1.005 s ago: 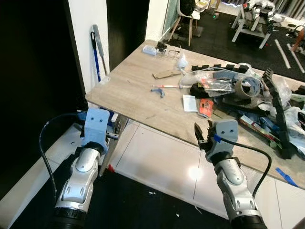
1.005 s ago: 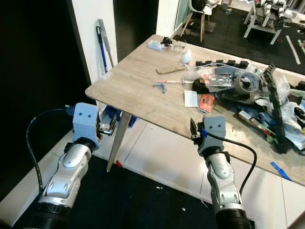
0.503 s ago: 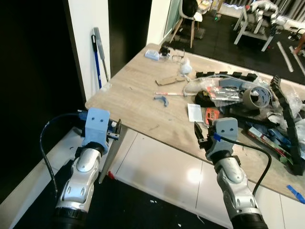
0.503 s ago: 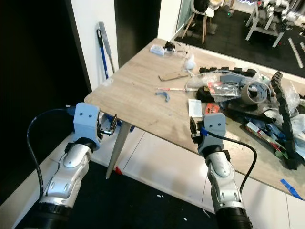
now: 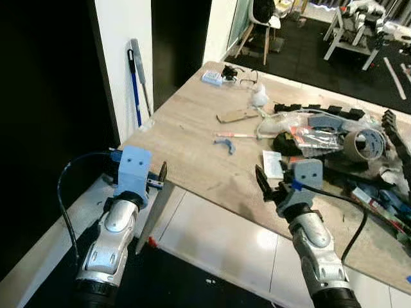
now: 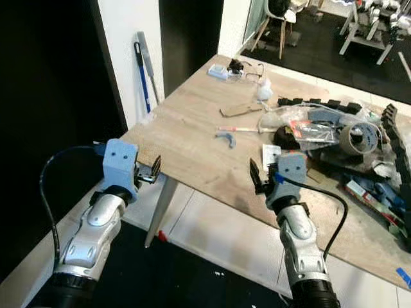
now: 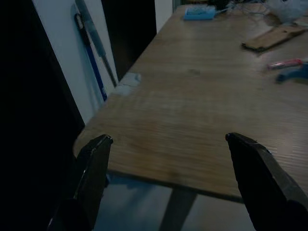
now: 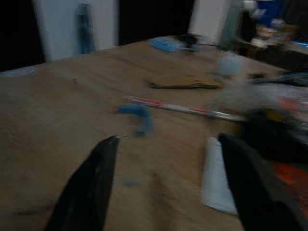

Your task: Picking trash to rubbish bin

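Light wooden table (image 5: 192,138) ahead, far end cluttered, heap cut off at frame edge. My right gripper (image 5: 272,187), fingers spread, hovers at the near edge; small blue curved plastic scrap (image 8: 138,115), blurred, lies just beyond. Left gripper (image 7: 168,178) spread at the corner.

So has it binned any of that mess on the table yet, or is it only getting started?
It looks like it is only getting started. Nothing is in hand: the left gripper and right gripper are both open and empty at the near edge of the table. The blue clip, cardboard scrap, white slip and the cluttered pile all lie untouched.
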Tool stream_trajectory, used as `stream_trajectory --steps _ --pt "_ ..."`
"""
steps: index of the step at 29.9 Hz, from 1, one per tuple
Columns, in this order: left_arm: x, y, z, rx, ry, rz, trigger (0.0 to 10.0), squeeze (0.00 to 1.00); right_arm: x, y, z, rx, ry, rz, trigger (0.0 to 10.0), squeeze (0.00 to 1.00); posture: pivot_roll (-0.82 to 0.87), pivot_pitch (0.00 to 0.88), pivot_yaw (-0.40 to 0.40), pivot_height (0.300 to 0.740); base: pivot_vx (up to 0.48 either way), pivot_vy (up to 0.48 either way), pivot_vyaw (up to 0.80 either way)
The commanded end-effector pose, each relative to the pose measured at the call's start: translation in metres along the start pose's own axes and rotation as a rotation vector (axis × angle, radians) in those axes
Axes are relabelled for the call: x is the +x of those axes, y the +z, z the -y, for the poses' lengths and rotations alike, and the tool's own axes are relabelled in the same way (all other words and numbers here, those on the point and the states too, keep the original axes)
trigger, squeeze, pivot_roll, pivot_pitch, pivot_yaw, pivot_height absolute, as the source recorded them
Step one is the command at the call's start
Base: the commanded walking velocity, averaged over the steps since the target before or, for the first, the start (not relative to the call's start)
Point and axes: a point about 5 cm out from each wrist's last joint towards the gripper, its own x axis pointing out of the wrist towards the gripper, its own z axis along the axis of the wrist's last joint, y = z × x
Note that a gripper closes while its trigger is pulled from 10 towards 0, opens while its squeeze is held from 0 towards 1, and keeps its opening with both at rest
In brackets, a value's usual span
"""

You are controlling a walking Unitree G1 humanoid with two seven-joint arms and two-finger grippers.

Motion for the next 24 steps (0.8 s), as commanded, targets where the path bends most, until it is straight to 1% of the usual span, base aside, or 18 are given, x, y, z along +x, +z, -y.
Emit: stream_trajectory --steps 1,5,9,10,11,14,17,18,19,21,22,23,24 --pt "-0.003 -0.004 0.002 0.006 -0.011 -0.011 10.0 0.00 -0.002 -0.003 -0.001 -0.004 0.014 -0.007 10.0 1.00 -0.01 0.100 -0.104 0.740 0.304 0.000 0.00" --pt "-0.004 -0.004 0.003 0.009 -0.021 -0.009 10.0 0.00 -0.001 -0.007 0.000 -0.031 0.019 -0.048 10.0 1.00 -0.01 0.091 -0.105 0.740 0.305 0.000 0.00" --pt "-0.004 -0.003 0.004 0.015 -0.036 -0.004 10.0 0.00 0.001 -0.007 0.003 -0.020 0.011 -0.053 10.0 1.00 -0.01 0.090 -0.105 0.740 0.307 0.000 0.00" --pt "-0.005 -0.003 0.004 0.012 -0.046 -0.001 10.0 0.00 0.001 -0.008 0.004 -0.019 0.009 -0.056 10.0 0.00 -0.01 0.082 -0.105 0.740 0.304 0.000 0.00" --pt "-0.005 -0.003 0.004 0.012 -0.046 -0.001 10.0 0.00 0.001 -0.008 0.004 -0.019 0.009 -0.056 10.0 0.00 -0.01 0.082 -0.105 0.740 0.304 0.000 0.00" --pt "-0.006 0.000 0.009 -0.013 -0.099 0.022 10.0 0.00 0.003 -0.007 0.008 -0.009 0.000 -0.058 10.0 0.00 -0.01 0.078 -0.106 0.740 0.305 0.000 0.00" --pt "-0.011 0.011 0.025 -0.083 -0.254 0.090 10.0 0.00 0.005 -0.010 0.011 -0.003 0.010 -0.090 10.0 0.00 -0.01 0.075 -0.106 0.740 0.306 0.000 0.00" --pt "-0.012 0.014 0.029 -0.097 -0.291 0.105 10.0 0.00 0.006 -0.011 0.011 0.002 0.013 -0.100 10.0 0.00 -0.01 0.075 -0.106 0.740 0.304 0.000 0.00" --pt "-0.012 0.014 0.029 -0.097 -0.291 0.105 10.0 0.00 0.006 -0.011 0.011 0.002 0.013 -0.100 10.0 0.00 -0.01 0.075 -0.106 0.740 0.304 0.000 0.00" --pt "-0.017 0.020 0.040 -0.102 -0.399 0.129 10.0 0.00 0.008 -0.014 0.013 0.018 0.015 -0.126 10.0 0.00 -0.01 0.075 -0.105 0.740 0.306 0.000 0.00" --pt "-0.017 0.020 0.040 -0.102 -0.399 0.129 10.0 0.00 0.008 -0.014 0.013 0.018 0.015 -0.126 10.0 0.00 -0.01 0.075 -0.105 0.740 0.307 0.000 0.00" --pt "-0.020 0.021 0.047 -0.099 -0.461 0.132 10.0 0.00 0.010 -0.016 0.015 0.022 0.022 -0.142 10.0 0.00 -0.01 0.075 -0.105 0.740 0.322 0.000 0.00" --pt "-0.020 0.021 0.049 -0.099 -0.475 0.131 10.0 0.00 0.012 -0.016 0.015 0.021 0.027 -0.146 10.0 0.00 -0.01 0.076 -0.103 0.740 0.322 0.000 0.00"
